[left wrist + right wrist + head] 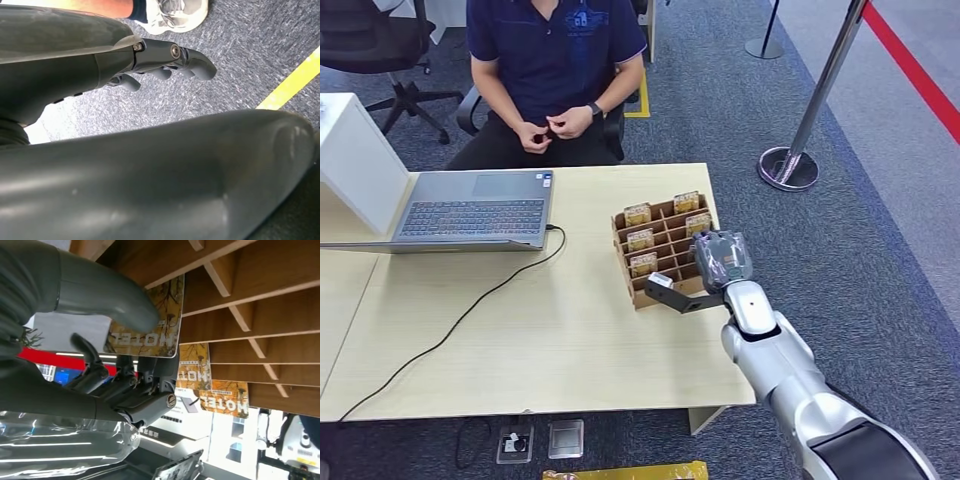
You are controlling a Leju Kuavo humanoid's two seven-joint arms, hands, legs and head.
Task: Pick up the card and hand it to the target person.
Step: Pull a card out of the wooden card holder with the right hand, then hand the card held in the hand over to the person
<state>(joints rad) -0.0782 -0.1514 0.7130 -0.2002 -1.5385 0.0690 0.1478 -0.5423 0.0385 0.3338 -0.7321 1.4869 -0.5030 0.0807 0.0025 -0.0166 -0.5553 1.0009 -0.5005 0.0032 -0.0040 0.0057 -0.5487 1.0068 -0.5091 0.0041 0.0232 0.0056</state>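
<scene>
Five cards [638, 214] in slotted wooden rack [681, 285]

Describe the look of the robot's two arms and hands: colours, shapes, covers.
The right arm is glossy silver, built of rounded segments, with a black section near the shoulder. The right hand has a grey, clear-wrapped back and dark fingers with a bright screw head; its thumb is thick, smooth and grey. The left hand has dark grey, rounded fingers with a metal screw at a knuckle.
</scene>
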